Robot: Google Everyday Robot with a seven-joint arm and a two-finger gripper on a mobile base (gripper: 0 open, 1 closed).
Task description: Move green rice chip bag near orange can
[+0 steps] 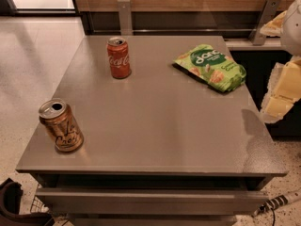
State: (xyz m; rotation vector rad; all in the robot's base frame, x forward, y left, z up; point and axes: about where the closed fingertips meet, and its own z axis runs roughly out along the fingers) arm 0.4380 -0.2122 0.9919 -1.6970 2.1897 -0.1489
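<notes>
The green rice chip bag (210, 67) lies flat at the table's far right, light green with a dark-green round logo and orange chip pictures. The orange can (60, 125) stands at the near left corner, coppery with dark cursive script and an open silver top. The two are far apart, on opposite corners. My gripper (281, 94), pale yellow, hangs off the table's right edge, to the right of and a little nearer than the bag. It touches nothing and is cut off by the picture's edge.
A red Coca-Cola can (118, 57) stands at the far middle-left of the grey table (155, 121). A wooden wall with metal brackets runs behind. A dark counter stands to the right. A cable lies on the floor at bottom right.
</notes>
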